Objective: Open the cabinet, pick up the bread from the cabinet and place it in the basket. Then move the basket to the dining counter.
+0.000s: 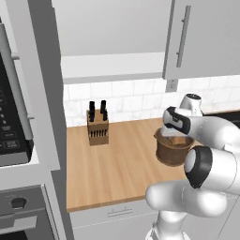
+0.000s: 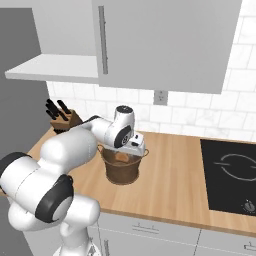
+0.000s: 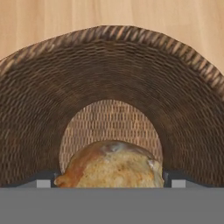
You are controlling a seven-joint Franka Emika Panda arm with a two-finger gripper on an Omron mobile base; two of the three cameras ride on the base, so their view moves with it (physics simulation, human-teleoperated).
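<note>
A: Where is the arm?

B: It folds forward from the base, elbow bent, wrist turned down, with the gripper (image 2: pixel 131 148) right over the mouth of the woven basket (image 2: pixel 121 170) on the wood worktop (image 1: pixel 117 164).

A: And the bread (image 3: pixel 112 165)?

B: In the hand view it is held above the basket's floor, between the two fingertips (image 3: pixel 43 180).

A: Clamped on it?

B: The jaws stand wide apart, one on each side of the bun, holding it.

A: The cabinet (image 2: pixel 165 40)?

B: Its door looks closed, handle upright, above the basket. A knife block (image 1: pixel 97 124) stands well apart near the tiled wall.
</note>
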